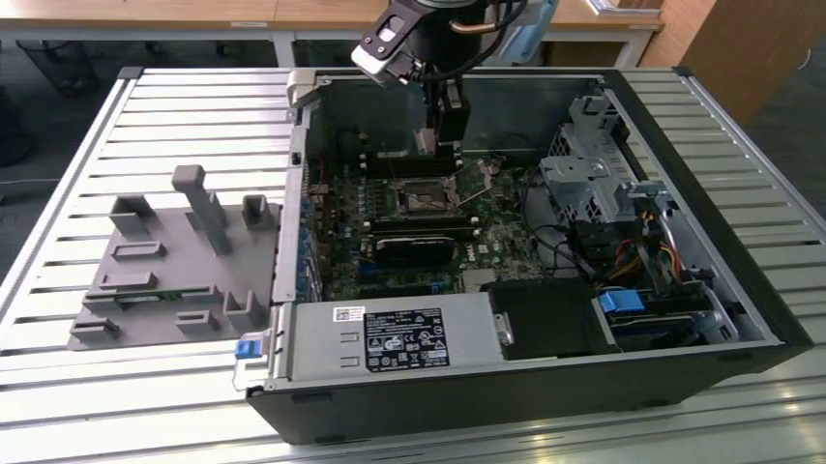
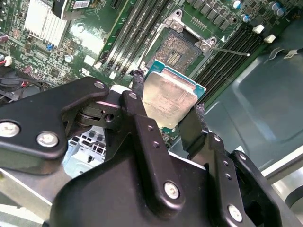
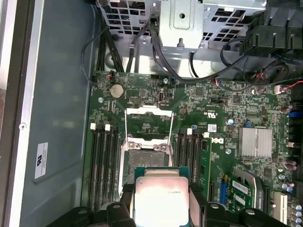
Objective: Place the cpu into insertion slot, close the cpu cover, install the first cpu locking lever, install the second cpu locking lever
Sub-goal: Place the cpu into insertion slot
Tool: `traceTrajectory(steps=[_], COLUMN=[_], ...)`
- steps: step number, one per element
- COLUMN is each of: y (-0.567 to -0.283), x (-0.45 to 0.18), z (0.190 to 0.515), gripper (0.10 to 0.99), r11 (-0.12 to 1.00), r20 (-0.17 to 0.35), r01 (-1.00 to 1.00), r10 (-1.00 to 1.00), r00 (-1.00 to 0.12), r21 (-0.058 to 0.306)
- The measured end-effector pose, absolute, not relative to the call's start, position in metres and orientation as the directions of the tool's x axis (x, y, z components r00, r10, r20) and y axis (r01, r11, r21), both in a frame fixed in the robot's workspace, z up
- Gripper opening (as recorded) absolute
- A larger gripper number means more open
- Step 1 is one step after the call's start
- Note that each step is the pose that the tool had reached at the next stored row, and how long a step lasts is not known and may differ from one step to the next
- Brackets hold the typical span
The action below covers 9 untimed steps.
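None of the four steps was finished, as far as I could judge. My gripper (image 1: 440, 135) hung over the far part of the open computer case (image 1: 516, 411). My fingers (image 2: 191, 128) were closed part way, clamped on two opposite edges of the chip (image 3: 161, 198), whose dull metal top faced away from the circuit board (image 3: 189, 94). The chip was in the air, in my hold, and not in the socket (image 3: 142, 153).

In both wrist views the socket lay bare, its dark centre open, just beyond the chip's leading edge. In the exterior view it sat near the middle of the board, a little nearer than my gripper. The cover (image 3: 147, 111) was swung back on the far side of the socket, with green board visible through its cut-out. One thin wire lever (image 2: 232, 51) stuck out loose beside the socket. So seating the chip, closing the cover and hooking both levers were all left to do.

Several things I could not make out. The underside of the chip was turned away from every camera, so I could not check its contacts or which way round it was. The spots where my pads met the chip's edges were tucked behind its rim. I could not judge how high the chip hung above the socket, nor whether it was square to it. The second lever was hard to pick out among the metal around the cover
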<state>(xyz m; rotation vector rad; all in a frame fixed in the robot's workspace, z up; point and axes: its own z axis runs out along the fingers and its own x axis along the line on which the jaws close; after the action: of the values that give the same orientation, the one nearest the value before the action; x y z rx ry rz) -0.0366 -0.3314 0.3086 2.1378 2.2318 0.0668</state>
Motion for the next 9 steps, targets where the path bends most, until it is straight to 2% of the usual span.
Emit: traceTrajectory(steps=[9], y=[-0.328], x=[-0.037], z=[0.296], gripper=[0.541], r11=[0.043], r20=[-0.006], r01=[0.997], r10=[0.999], r00=[-0.043], r21=[0.066])
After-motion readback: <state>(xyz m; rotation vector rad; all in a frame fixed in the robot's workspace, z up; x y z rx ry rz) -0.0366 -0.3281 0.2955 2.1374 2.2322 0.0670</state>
